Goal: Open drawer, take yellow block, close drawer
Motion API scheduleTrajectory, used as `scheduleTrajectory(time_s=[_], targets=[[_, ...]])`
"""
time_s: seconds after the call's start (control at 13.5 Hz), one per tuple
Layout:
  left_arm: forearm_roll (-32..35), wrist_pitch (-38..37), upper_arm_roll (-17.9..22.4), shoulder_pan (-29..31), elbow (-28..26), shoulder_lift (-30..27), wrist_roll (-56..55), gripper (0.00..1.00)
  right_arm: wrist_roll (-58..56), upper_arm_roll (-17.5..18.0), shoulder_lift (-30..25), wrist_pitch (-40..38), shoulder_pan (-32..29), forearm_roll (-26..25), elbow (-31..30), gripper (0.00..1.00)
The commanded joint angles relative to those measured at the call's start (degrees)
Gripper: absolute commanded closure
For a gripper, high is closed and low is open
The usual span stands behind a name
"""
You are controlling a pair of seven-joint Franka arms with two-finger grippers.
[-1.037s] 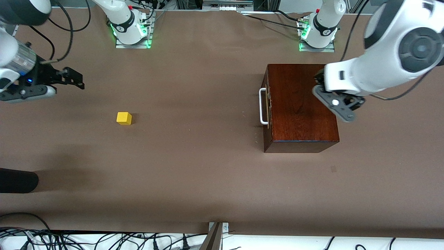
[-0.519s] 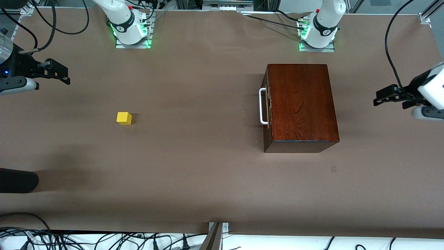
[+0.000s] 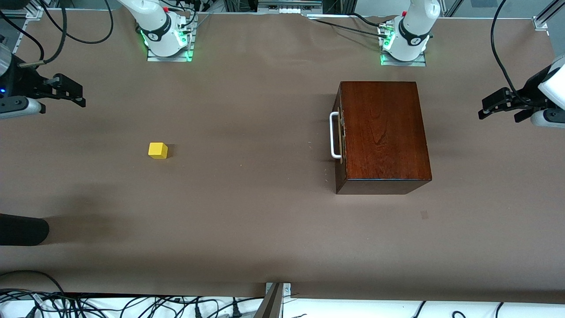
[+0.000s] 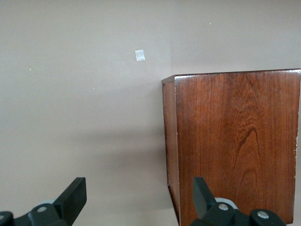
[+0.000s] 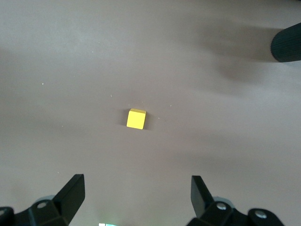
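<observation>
The mahogany box point(image 3: 383, 132) stands toward the left arm's end of the table, its drawer shut, with the white U-shaped handle point(image 3: 334, 134) on the side facing the block. The box also shows in the left wrist view point(image 4: 235, 141). The yellow block point(image 3: 157, 150) lies on the bare table toward the right arm's end, and shows in the right wrist view point(image 5: 136, 118). My left gripper point(image 3: 490, 106) is open and empty in the air at the table's edge, away from the box. My right gripper point(image 3: 73, 92) is open and empty in the air at the other edge, away from the block.
A dark rounded object point(image 3: 22, 229) pokes in over the table edge at the right arm's end, nearer to the front camera than the block; it also shows in the right wrist view point(image 5: 288, 43). The brown table point(image 3: 247, 198) stretches between block and box.
The left arm has swung off the box top out to the table's edge and risen slightly. The right gripper has drawn back toward its edge. Block and box have not moved.
</observation>
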Motion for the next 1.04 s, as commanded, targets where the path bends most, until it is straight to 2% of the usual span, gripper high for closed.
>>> scheduleTrajectory(time_s=[0.0, 0.22, 0.96], targets=[[1.0, 0.4, 0.1, -0.7, -0.1, -0.3, 0.9, 0.00, 0.0, -0.6, 0.1, -1.4, -0.6, 0.1, 1.4, 0.00], [1.1, -0.4, -0.1, -0.9, 1.0, 0.4, 0.9, 0.00, -0.1, 0.3, -0.1, -1.4, -0.2, -0.4, 1.5, 0.00], [1.1, -1.0, -0.1, -0.9, 1.2, 0.4, 0.9, 0.00, -1.0, -0.2, 0.8, -1.4, -0.2, 0.2, 1.4, 0.00]])
